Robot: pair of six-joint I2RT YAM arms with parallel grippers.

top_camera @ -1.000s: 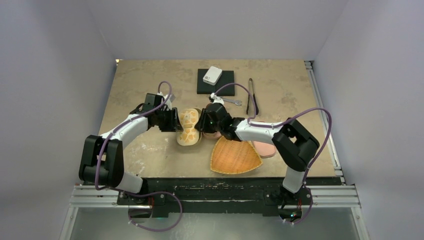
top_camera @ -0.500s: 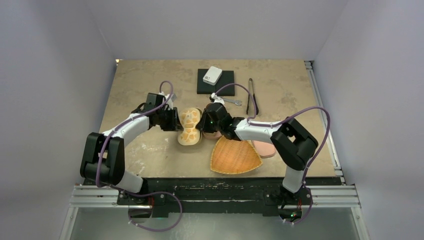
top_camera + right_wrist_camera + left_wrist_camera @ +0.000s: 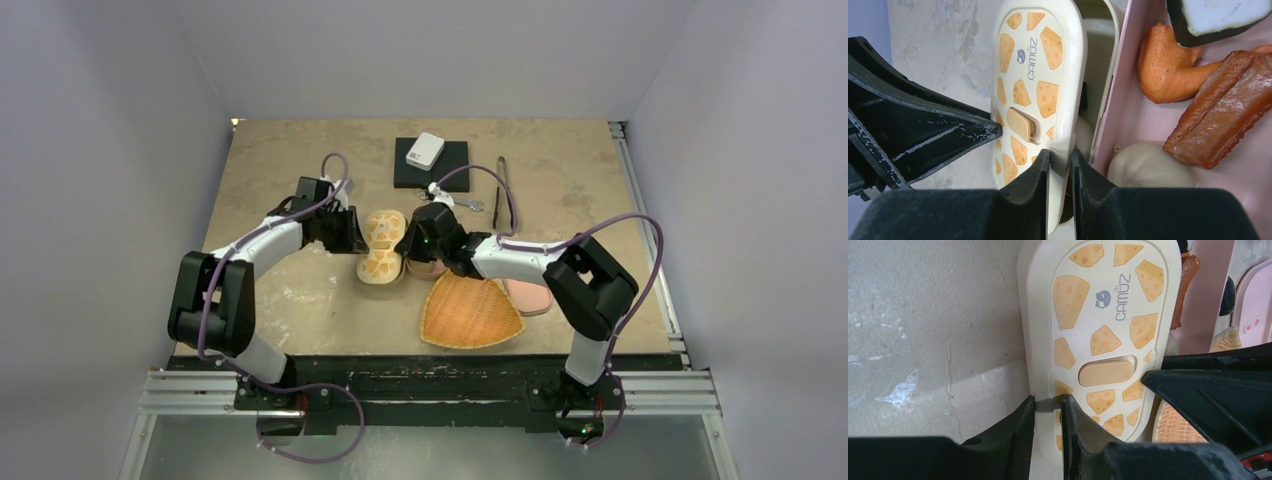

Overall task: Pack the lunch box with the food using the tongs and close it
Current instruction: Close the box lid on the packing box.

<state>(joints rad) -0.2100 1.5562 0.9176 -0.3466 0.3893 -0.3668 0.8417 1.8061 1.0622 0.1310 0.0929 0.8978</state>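
Food (image 3: 1208,125) sits in the pink lunch box (image 3: 1128,100), and the left gripper (image 3: 1048,410) and right gripper (image 3: 1060,165) each pinch the rim of the tilted cheese-patterned lid (image 3: 1103,315), so closing seems all that remains.

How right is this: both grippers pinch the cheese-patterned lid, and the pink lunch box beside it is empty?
Not empty: the right wrist view shows a brown sausage and a beige bun in the pink lunch box. Left gripper and right gripper pinch the cheese-patterned lid.
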